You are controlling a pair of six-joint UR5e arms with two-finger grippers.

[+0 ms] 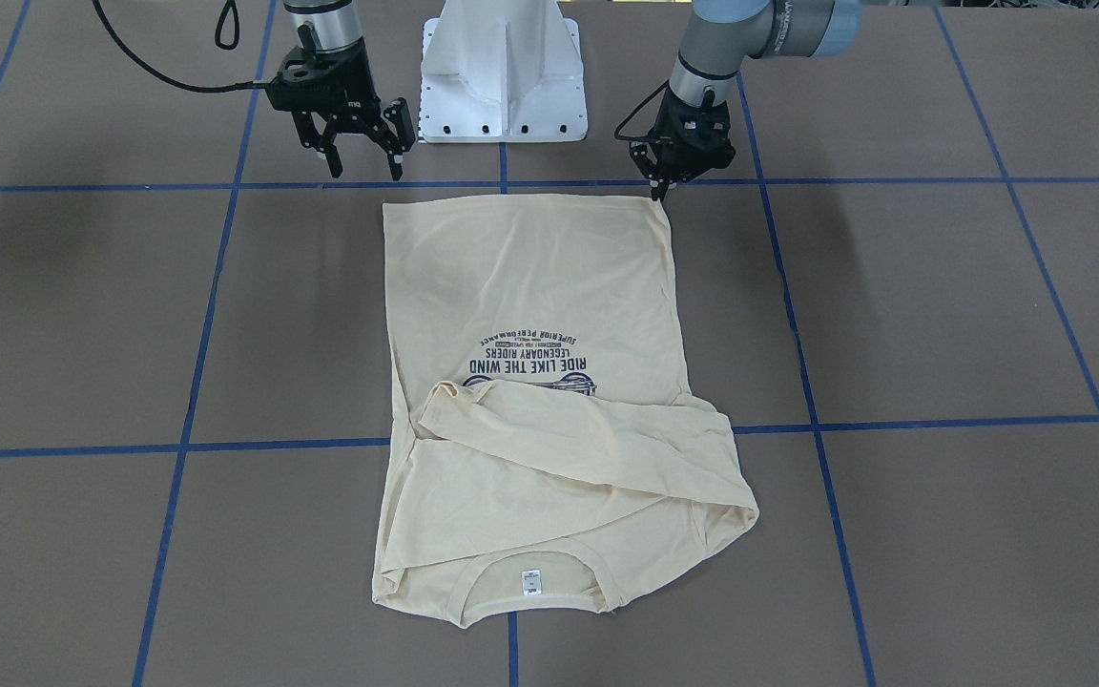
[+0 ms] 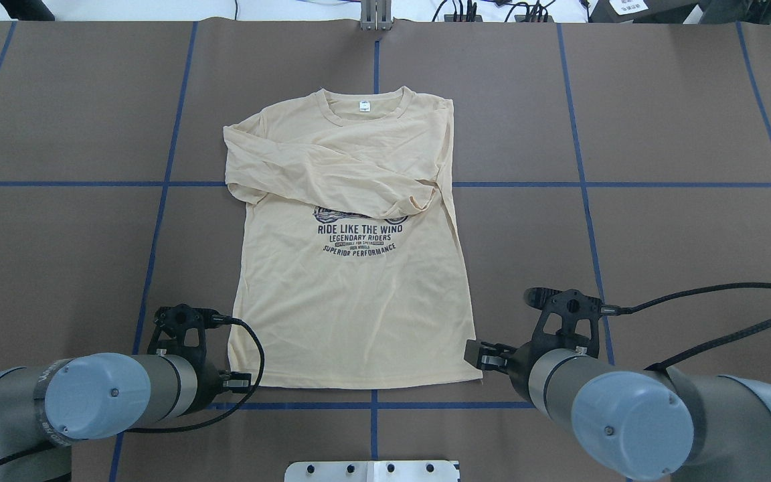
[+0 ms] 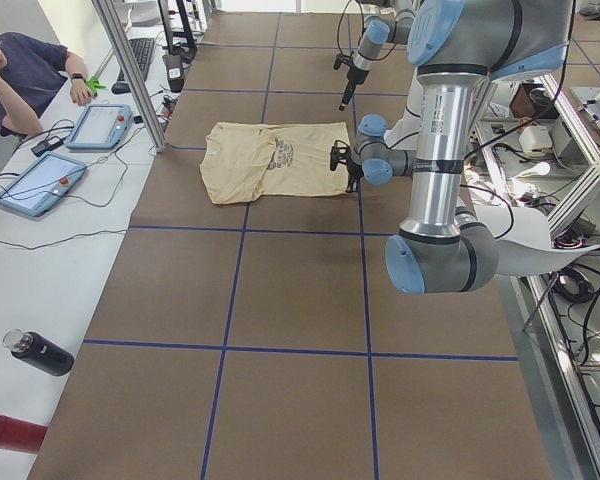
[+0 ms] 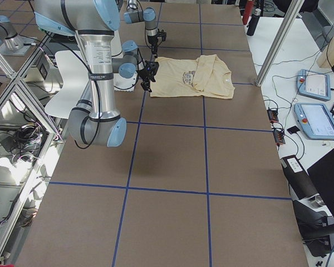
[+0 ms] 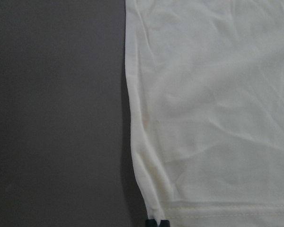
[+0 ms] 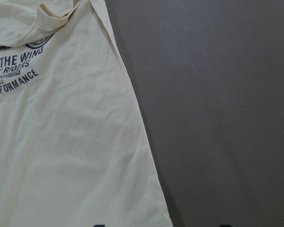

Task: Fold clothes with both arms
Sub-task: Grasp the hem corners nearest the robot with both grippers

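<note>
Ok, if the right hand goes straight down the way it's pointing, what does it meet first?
Probably the T-shirt, at its side edge near the hem corner. The open right hand straddles that edge, one side over cloth and the other over bare table.

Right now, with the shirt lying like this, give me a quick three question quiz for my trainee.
1. True or false: the T-shirt lies print side down.
2. Which claw is spread open? A left, B right, C both.
3. Fill in: the neck label sits at the end ___ from the white base.
Key: 1 false, the print faces up. 2 B, the right claw. 3 farthest.
</note>
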